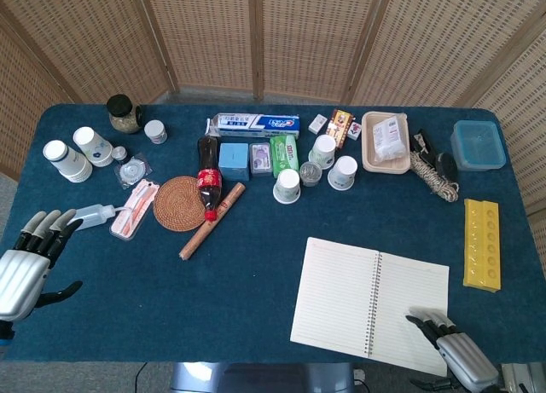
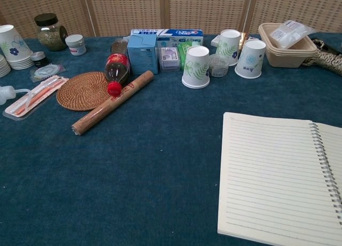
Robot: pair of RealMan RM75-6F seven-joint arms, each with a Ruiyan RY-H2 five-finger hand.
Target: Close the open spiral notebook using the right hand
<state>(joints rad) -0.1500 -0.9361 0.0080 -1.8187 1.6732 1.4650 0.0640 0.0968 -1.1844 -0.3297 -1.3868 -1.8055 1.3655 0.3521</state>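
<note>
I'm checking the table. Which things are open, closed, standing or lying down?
spiral notebook: open, flat
cola bottle: capped, lying down
glass jar: lidded, upright
blue box: lid on
right robot hand: fingertips on the notebook's right page
left robot hand: open, empty

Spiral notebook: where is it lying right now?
In the head view, the spiral notebook lies open, front right on the table, the right hand at its near corner.

The notebook (image 1: pixel 369 303) lies open and flat on the blue table (image 1: pixel 239 299). The right hand (image 1: pixel 452 350) rests fingertips on the notebook's lower right page, apparently touching it. Far left of the notebook, the left hand (image 1: pixel 30 265) hovers, fingers spread.
</note>
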